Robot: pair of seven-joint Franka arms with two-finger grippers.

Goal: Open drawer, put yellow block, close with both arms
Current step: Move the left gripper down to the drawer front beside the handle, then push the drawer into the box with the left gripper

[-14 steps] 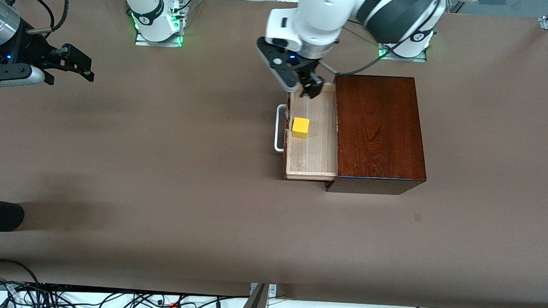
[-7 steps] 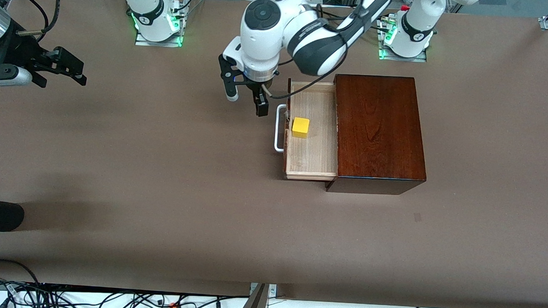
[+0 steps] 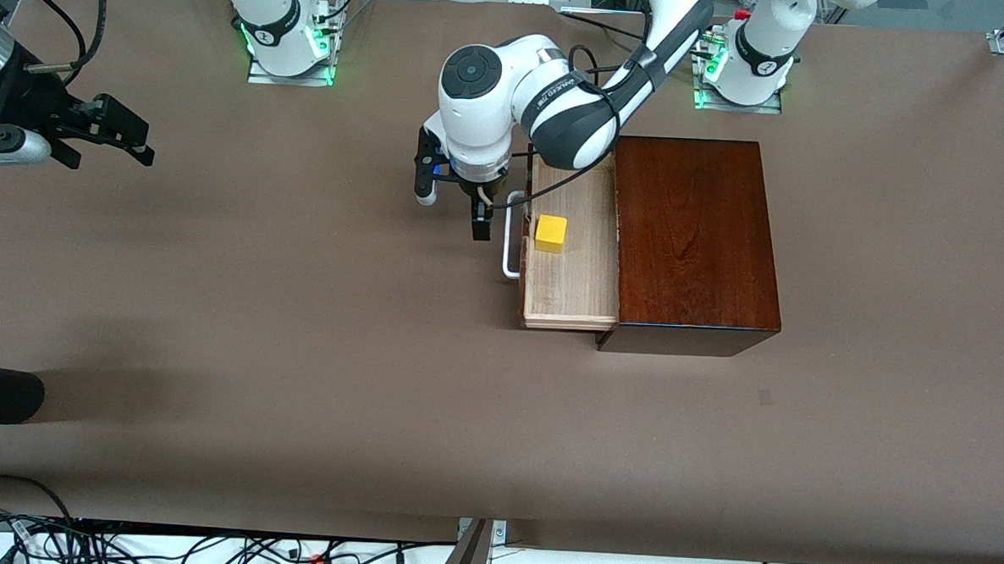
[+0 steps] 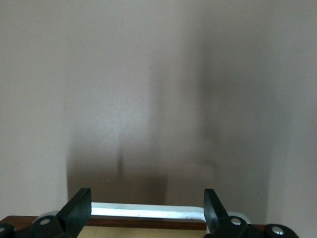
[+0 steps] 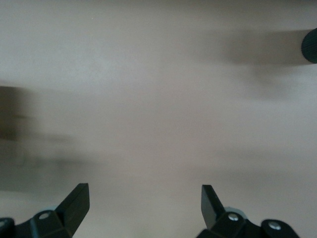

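Yellow block [image 3: 551, 232] in open drawer [image 3: 572, 277], brown table [image 3: 297, 324], left gripper [image 3: 453, 202] and right gripper [image 3: 106, 129] fingers spread, empty.

The box [image 3: 694, 239] is set on the table [image 3: 297, 324] toward the left arm's end, and its drawer [image 3: 572, 277] is drawn out at its nine o'clock side, toward the right arm's end. The block [image 3: 551, 232] is found in the drawer, close to the drawer front, with the handle [image 3: 510, 247] at its nine o'clock. The left gripper [image 3: 454, 205] is held over the table just beside the handle, at its ten o'clock, while the right gripper [image 3: 110, 133] is held over the table well apart, at nine o'clock from the drawer.
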